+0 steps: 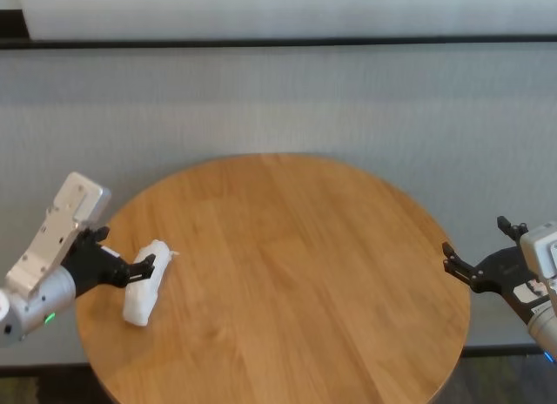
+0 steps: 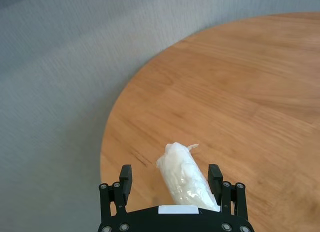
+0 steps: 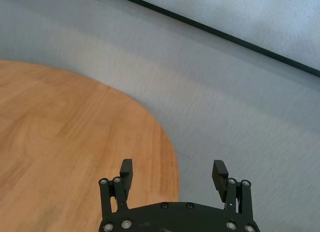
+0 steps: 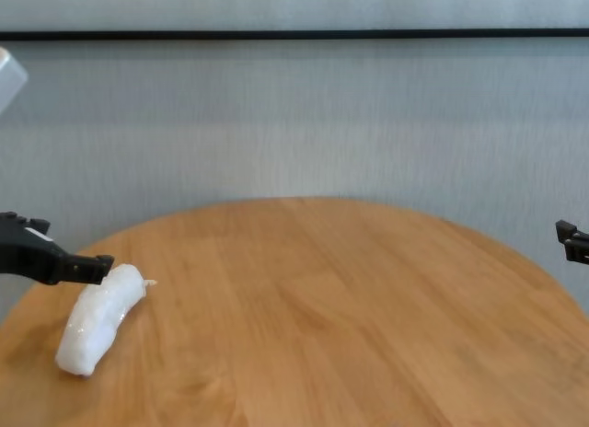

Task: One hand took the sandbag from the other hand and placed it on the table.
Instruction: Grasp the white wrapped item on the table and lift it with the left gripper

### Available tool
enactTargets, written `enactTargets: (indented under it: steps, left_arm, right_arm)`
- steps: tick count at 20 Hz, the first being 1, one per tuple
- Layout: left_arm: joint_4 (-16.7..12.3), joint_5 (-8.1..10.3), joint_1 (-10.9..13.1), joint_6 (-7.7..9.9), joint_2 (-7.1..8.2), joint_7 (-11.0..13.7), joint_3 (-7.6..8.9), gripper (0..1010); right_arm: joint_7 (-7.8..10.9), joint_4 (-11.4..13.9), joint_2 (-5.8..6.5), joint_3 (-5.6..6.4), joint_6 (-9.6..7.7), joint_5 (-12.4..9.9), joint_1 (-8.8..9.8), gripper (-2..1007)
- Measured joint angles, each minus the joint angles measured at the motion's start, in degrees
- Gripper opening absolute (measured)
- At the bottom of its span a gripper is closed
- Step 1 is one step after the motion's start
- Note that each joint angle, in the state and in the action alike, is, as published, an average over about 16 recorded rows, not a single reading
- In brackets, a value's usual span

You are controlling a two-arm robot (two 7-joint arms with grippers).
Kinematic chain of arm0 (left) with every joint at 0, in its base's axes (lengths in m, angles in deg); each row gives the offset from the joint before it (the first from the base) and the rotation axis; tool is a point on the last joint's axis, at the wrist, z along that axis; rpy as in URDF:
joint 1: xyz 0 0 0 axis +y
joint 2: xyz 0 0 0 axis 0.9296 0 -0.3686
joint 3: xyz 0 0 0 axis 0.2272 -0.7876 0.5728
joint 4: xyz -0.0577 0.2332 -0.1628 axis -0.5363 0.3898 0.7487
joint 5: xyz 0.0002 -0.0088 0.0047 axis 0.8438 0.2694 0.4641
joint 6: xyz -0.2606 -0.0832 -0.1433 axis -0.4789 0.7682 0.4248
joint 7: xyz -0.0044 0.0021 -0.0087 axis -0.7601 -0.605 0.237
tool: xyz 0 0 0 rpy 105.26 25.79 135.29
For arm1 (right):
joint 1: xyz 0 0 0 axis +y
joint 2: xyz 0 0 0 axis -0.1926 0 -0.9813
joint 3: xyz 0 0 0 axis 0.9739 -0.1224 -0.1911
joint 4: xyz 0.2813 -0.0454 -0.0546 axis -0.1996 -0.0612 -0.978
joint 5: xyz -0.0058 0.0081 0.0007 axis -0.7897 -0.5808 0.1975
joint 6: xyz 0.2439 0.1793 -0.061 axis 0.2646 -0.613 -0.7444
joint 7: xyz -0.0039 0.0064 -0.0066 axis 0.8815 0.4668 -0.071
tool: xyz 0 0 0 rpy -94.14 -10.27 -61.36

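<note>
While the round light-brown wooden tabletop of joined planks fills the middle of the head view, the left hand, a black two-finger gripper on a silver cylindrical wrist with a green light, reaches in over the tabletop's left edge. Its fingers are spread apart, one on each side of the small white sausage-shaped sandbag in shiny clear plastic wrap. In the left wrist view the sandbag lies between the two fingers, close against one of them and clear of the other, with its crinkled twisted end pointing away from the hand's body. In the chest view a black fingertip of the left hand sits just beside the bag's upper end, and the sandbag rests flat on the wood near the tabletop's left edge, slanting from the rim inward.

Across the tabletop's bare middle, the right hand, a black two-finger gripper with open-frame fingers and a red-and-white sticker on its body, hangs just off the tabletop's right edge, well apart from the sandbag. In the right wrist view its fingers stand wide apart with nothing between them, above the tabletop's rim and in front of the grey wall.
</note>
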Motion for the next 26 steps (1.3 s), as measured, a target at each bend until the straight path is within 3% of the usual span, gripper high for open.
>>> enactTargets:
  steps: [5, 12, 18, 26]
  left_arm:
    - [2.4, -0.02, -3.4, 4.44, -1.39, 2.3, -0.48, 1002]
    - [5.0, -1.02, -6.1, 7.92, -2.88, 4.1, -1.12, 1002]
    - [6.8, -2.18, -6.9, 8.95, -3.92, 5.0, -1.56, 1002]
    - [10.7, -3.58, -7.8, 8.33, -5.8, 5.9, -1.76, 1002]
  right_arm:
    - [0.0, 0.0, 0.0, 0.0, 0.0, 0.0, 0.0, 1001]
    - [0.0, 0.0, 0.0, 0.0, 0.0, 0.0, 0.0, 1001]
    - [0.0, 0.0, 0.0, 0.0, 0.0, 0.0, 0.0, 1001]
    - [0.0, 0.0, 0.0, 0.0, 0.0, 0.0, 0.0, 1001]
